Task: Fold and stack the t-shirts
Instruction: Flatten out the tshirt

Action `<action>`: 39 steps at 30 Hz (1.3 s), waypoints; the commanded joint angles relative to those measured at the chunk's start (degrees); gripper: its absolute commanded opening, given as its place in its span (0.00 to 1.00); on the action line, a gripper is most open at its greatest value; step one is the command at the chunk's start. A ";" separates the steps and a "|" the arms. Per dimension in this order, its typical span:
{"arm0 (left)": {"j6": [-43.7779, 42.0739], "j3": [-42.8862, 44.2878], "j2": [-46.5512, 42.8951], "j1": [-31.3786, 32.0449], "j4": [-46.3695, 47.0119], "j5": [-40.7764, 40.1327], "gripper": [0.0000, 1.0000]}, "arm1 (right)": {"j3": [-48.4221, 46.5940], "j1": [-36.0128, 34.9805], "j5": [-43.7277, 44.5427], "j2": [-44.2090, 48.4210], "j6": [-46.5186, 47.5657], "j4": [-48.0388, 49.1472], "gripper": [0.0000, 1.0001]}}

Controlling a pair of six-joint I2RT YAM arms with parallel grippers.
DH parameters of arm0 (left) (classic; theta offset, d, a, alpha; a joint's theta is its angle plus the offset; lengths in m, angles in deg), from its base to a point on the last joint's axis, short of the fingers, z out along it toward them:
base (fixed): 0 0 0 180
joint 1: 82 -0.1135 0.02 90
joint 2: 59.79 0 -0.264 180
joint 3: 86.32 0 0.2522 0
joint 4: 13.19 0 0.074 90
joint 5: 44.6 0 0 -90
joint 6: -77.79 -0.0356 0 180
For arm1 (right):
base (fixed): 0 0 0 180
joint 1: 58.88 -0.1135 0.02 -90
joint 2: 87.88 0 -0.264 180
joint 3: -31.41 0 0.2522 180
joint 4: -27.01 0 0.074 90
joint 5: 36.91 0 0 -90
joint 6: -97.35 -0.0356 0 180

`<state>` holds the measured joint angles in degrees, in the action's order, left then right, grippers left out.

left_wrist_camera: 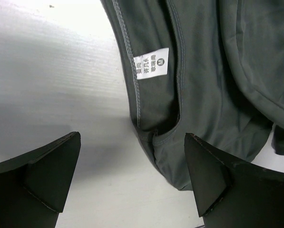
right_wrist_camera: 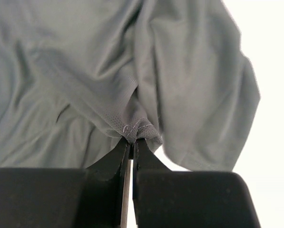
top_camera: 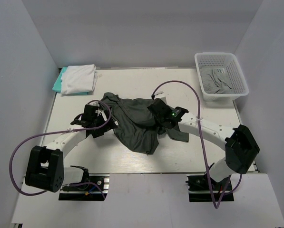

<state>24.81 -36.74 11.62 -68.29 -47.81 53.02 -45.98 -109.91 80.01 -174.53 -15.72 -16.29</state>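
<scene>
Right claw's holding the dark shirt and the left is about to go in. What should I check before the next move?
1. Grip: right claw shut on a pinch of the dark grey shirt: ok.
2. Readiness: left claw open, hem near the label between its fingers: ok.
3. Height: left claw low enough to pinch the hem: cannot tell.
4. Lay: dark grey shirt flat for folding: not ok, it is bunched.
5. Stack: folded white shirt on teal shirt, apart from both arms: ok.
6. Next item: lighter grey shirt in the basket: ok.
</scene>
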 commanded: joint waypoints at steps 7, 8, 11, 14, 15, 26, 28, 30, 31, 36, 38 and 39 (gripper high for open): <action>-1.24 4.53 2.59 0.17 1.61 -1.11 1.00 | -15.37 7.95 15.80 -9.21 8.54 13.76 0.00; -1.77 5.31 2.59 0.17 1.61 -1.11 1.00 | -16.42 10.48 13.27 -10.45 9.96 15.72 0.00; -1.77 6.98 3.11 0.17 0.30 -2.43 1.00 | -24.23 14.54 12.19 -18.53 17.43 22.94 0.00; -2.91 8.83 4.43 0.17 -1.02 -3.57 1.00 | -42.04 18.40 11.67 -32.28 22.45 25.04 0.00; -2.91 8.84 4.43 0.17 -1.02 -4.10 1.00 | -46.97 18.94 11.32 -34.35 28.55 30.63 0.00; -3.97 13.14 6.98 0.17 -2.69 -6.91 1.00 | -60.03 21.76 10.73 -47.21 38.03 35.94 0.90; -3.97 13.66 6.98 0.17 -2.69 -6.91 1.00 | -55.92 21.76 1.78 -41.25 32.05 30.36 0.90; -2.65 13.67 6.98 -0.35 -3.21 -8.75 1.00 | -50.73 21.58 -3.59 -33.03 23.55 20.71 0.90; -2.04 13.67 6.98 -0.88 -3.22 -9.28 1.00 | -46.62 21.67 -10.06 -30.88 20.99 19.01 0.90; -1.51 16.12 9.34 -0.88 -3.22 -16.05 1.00 | -18.66 18.96 -28.29 -11.80 15.43 20.48 0.90; -0.90 17.27 10.84 -0.88 -3.22 -18.41 1.00 | -11.71 15.97 -31.13 -7.23 15.86 17.96 0.90; -0.37 18.40 11.63 -0.88 -3.22 -19.21 1.00 | -10.73 13.52 -31.48 -6.69 15.86 15.68 0.90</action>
<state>23.10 -21.75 22.11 -68.83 -51.14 38.98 -61.50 -91.98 59.11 -182.36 3.12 3.95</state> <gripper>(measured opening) 0.995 0.904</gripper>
